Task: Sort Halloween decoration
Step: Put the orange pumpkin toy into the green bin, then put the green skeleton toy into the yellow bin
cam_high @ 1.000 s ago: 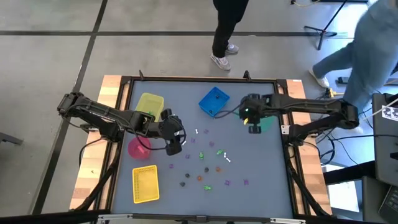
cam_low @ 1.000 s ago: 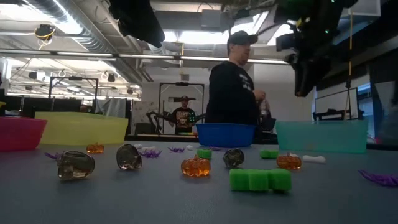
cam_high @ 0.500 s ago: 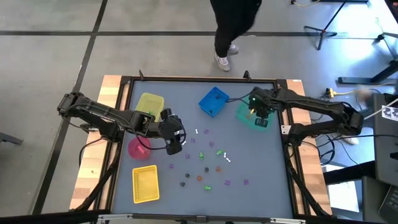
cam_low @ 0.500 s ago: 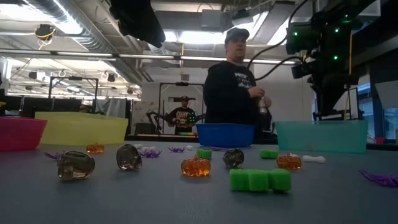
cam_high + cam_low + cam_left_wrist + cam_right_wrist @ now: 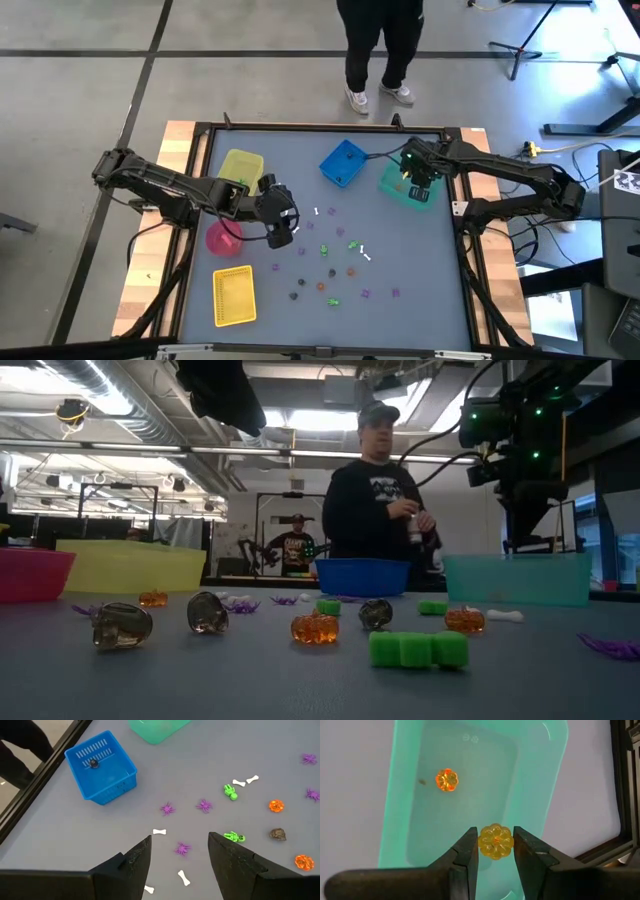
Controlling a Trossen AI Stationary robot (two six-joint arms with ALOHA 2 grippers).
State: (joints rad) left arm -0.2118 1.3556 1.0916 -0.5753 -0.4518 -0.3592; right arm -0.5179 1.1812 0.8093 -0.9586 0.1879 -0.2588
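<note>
Tiny trinkets point(image 5: 335, 265) lie scattered on the grey table: purple spiders point(image 5: 167, 809), white bones point(image 5: 159, 832), green skeletons point(image 5: 234, 837), orange pumpkins point(image 5: 314, 628) and dark skulls point(image 5: 122, 625). My right gripper point(image 5: 418, 180) hangs above the teal bin point(image 5: 400, 795), shut on an orange pumpkin point(image 5: 495, 841). A second pumpkin point(image 5: 446, 779) rests on the bin's floor. My left gripper point(image 5: 180, 840) is open and hovers left of the scattered trinkets point(image 5: 285, 222), touching nothing. My right gripper pinches the orange pumpkin point(image 5: 495, 841) between its two fingers point(image 5: 466, 851), one on each side of it. The fingers point down from above. The pumpkin is lifted clear, over the teal bin's inside.
A blue basket point(image 5: 102, 767) with one dark trinket stands beside the teal bin. A yellow bin point(image 5: 240, 170), a pink bowl point(image 5: 223, 238) and a yellow basket point(image 5: 234, 298) sit on the table's left. A person point(image 5: 380, 50) stands at the far edge.
My right gripper has moved toward the table's right and far edge, from beside the blue basket to over the teal bin, staying shut. The person behind the table has shifted.
</note>
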